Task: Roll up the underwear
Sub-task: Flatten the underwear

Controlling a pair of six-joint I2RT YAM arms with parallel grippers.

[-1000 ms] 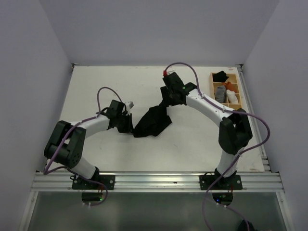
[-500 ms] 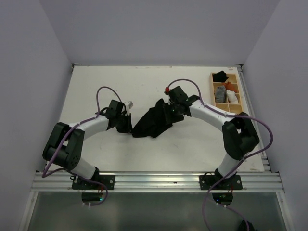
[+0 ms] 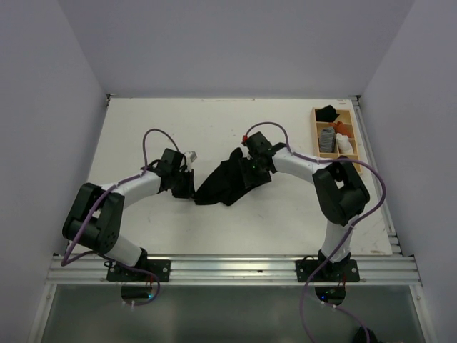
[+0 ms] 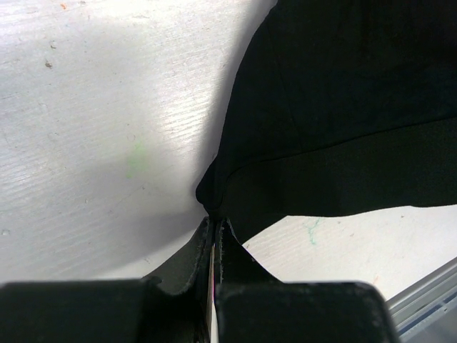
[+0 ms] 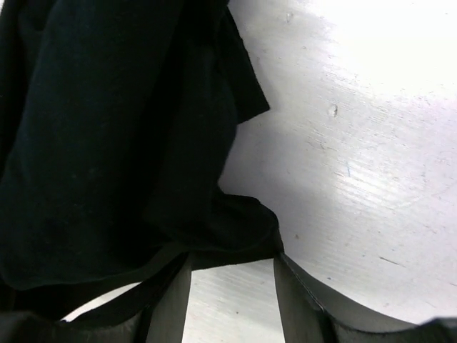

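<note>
The black underwear (image 3: 227,182) lies crumpled on the white table between my two arms. My left gripper (image 3: 188,185) is at its left end, shut on a corner of the fabric; in the left wrist view the jaws (image 4: 213,223) pinch that corner and the underwear (image 4: 343,107) spreads away to the upper right. My right gripper (image 3: 250,171) is low over the garment's right end. In the right wrist view it (image 5: 232,256) stands open, bare table showing between the fingers (image 5: 173,296), and an edge of the underwear (image 5: 128,143) lies across the fingertips.
A wooden tray (image 3: 315,133) stands at the back right, holding a black item (image 3: 328,113), a grey striped roll (image 3: 327,138) and a white roll (image 3: 345,143). A metal rail (image 3: 228,268) runs along the near edge, and walls enclose the table on three sides.
My right arm has come down and toward the left, lowering the right end of the underwear onto the table, and its jaws have narrowed a little. The left arm has stayed put.
</note>
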